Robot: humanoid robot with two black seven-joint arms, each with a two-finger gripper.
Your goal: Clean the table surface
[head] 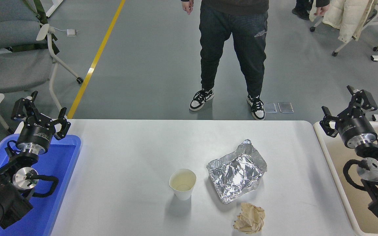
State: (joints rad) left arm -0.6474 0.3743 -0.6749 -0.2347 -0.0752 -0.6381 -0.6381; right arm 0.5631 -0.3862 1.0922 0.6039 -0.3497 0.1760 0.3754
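Observation:
The white table surface (126,150) fills the middle of the head view. On it stand a white paper cup (182,183), upright and open, a crumpled sheet of aluminium foil (237,170) to its right, and a crumpled brown paper ball (249,222) near the front edge. My left gripper (39,111) is open and empty above the blue tray at the left. My right gripper (348,106) is open and empty above the beige bin at the right, well away from the litter.
A blue plastic tray (62,183) lies at the table's left, a beige bin (336,170) at its right. A person in dark trousers (231,49) stands beyond the far edge. A grey chair (15,62) stands at the far left.

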